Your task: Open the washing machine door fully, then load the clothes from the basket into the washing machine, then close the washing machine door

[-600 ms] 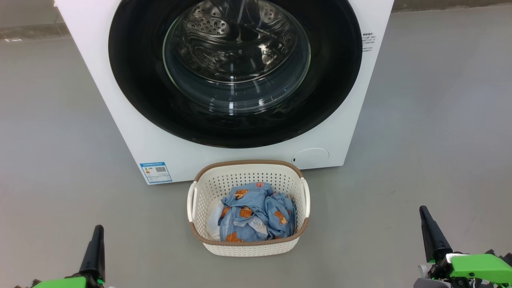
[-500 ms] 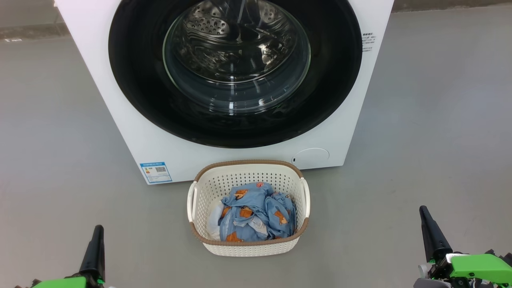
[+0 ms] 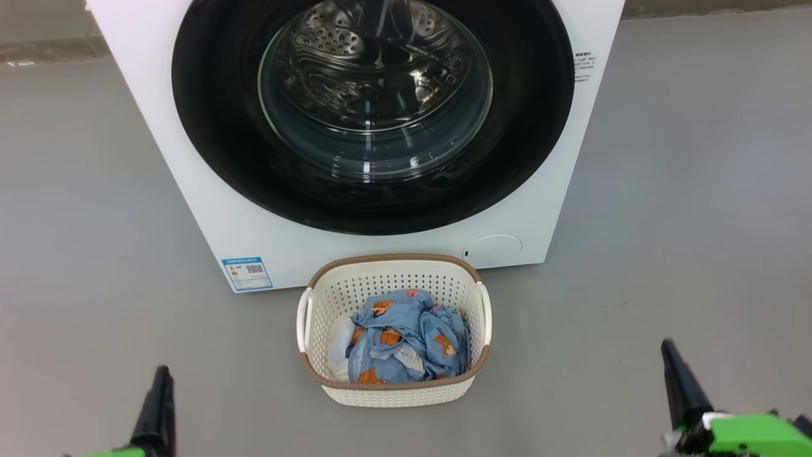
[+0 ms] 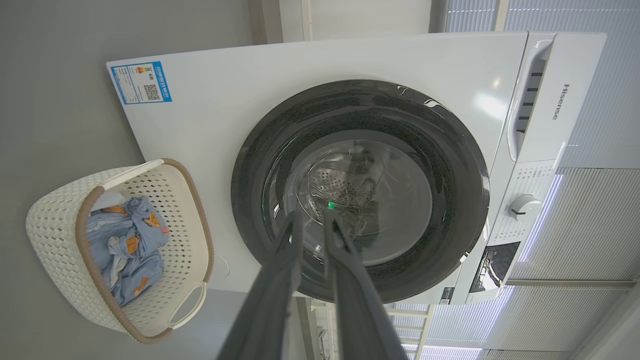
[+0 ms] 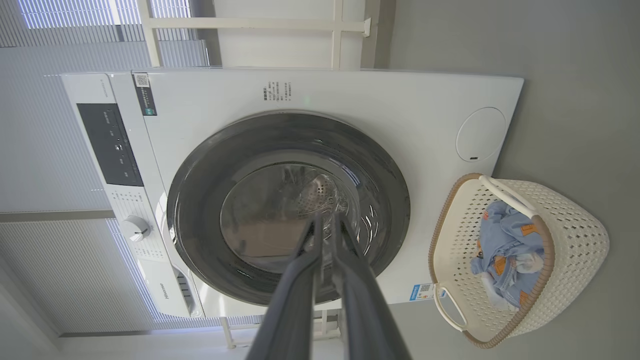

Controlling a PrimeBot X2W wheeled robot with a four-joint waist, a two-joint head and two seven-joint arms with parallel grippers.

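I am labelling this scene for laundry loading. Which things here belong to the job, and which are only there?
For the job:
- washing machine
- its door, shut
- basket
- clothes in the basket

Only there:
- blue sticker
- round cap
- control knob
- grey floor

The brand name "Hisense" (image 4: pixel 565 102) stood on the washing machine (image 4: pixel 210 150) detergent drawer front, at 11 o'clock from the door (image 4: pixel 360 190). The blue energy sticker (image 4: pixel 141 83), at 7 o'clock, carried a QR code; its print was too small to read.
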